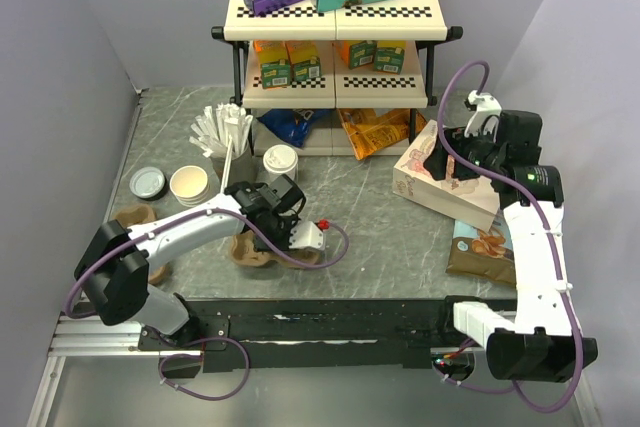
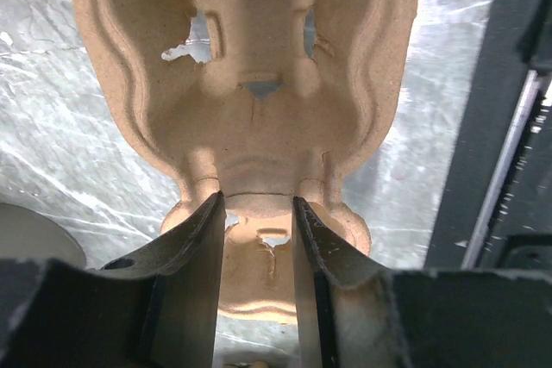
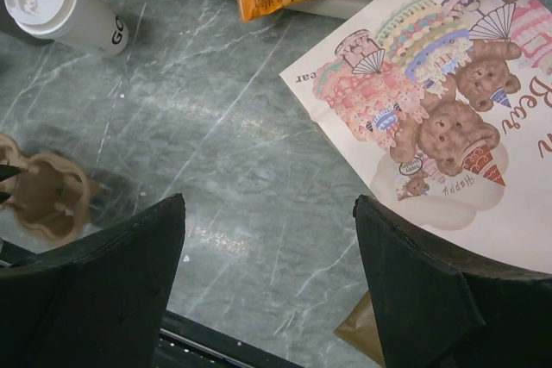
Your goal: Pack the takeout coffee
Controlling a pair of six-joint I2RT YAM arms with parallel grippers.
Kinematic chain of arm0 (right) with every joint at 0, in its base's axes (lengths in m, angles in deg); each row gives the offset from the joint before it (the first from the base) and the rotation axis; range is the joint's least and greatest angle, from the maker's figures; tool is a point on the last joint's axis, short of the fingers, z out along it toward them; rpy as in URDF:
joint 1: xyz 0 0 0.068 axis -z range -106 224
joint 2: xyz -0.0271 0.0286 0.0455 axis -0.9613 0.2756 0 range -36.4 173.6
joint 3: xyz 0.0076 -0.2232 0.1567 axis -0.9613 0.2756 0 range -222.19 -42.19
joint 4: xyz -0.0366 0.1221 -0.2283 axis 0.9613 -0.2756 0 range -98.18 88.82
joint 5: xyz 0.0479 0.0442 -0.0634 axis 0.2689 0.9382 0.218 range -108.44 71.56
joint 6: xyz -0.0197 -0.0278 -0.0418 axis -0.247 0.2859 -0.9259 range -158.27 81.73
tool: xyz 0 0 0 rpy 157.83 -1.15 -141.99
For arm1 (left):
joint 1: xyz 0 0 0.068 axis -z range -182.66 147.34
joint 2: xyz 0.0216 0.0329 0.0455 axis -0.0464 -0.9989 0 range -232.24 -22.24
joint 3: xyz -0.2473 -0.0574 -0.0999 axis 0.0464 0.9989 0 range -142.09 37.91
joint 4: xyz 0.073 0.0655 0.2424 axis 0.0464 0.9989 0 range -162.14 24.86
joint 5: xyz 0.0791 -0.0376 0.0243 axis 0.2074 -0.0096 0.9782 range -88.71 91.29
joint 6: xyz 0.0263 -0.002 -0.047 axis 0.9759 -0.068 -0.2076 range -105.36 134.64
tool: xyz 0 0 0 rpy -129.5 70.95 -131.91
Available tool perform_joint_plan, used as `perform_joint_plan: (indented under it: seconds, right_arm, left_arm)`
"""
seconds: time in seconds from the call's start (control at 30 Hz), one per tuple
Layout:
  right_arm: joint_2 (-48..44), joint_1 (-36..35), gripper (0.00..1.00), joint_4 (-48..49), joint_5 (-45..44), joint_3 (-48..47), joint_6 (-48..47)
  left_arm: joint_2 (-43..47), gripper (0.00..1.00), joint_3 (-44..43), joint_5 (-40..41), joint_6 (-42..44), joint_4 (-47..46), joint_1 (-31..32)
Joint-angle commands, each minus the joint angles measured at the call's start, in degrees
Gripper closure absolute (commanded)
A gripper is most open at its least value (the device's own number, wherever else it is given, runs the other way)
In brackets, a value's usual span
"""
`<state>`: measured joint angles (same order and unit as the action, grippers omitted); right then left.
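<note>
- The small white paper cup (image 1: 190, 184) looked light and easy to crush; it was best taken gently by the side wall.
- The left gripper (image 2: 257, 204) was clenched on the brown moulded-pulp cup carrier (image 2: 250, 84); the right gripper (image 3: 269, 213) was released.

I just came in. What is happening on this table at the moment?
The left fingers are shut on a pulp carrier held just above the table near the arm bases. The right fingers are open and hover by a printed box, holding nothing. The open paper cup stands apart from the carrier, beside a loose lid. The carrier pocket in view is empty.
</note>
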<state>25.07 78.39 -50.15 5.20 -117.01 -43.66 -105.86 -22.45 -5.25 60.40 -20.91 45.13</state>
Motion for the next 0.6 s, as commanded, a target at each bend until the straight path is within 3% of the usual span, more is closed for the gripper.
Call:
perform_joint_plan:
  seconds: [0.0, 0.13, 0.23, 0.43, 0.57]
  right_arm:
    - [0.2, 0.6, 0.14, -0.9, -0.7, -2.4, 0.0]
    - [1.5, 5.4, 0.13, -4.0, -0.3, -3.8, 1.6]
    - [2.9, 9.9, 0.13, -7.6, -0.3, -5.0, 1.3]
    - [3.7, 17.7, 0.13, -13.5, -2.5, -6.3, -2.0]
    - [4.3, 24.0, 0.13, -16.8, -3.5, -6.0, -2.0]
  left_arm:
    - [1.1, 0.90, 1.7, 1.7, 2.8, -4.0, 0.0]
    - [1.2, 0.66, 1.6, 0.6, 2.4, -4.2, 0.0]
    - [1.9, 0.55, 1.3, -0.3, 2.1, -4.6, 0.0]
    - [3.4, 0.39, -0.5, -2.7, 1.9, -5.3, -0.4]
    - [4.1, 0.35, -1.6, -2.9, 1.2, -5.3, -1.1]
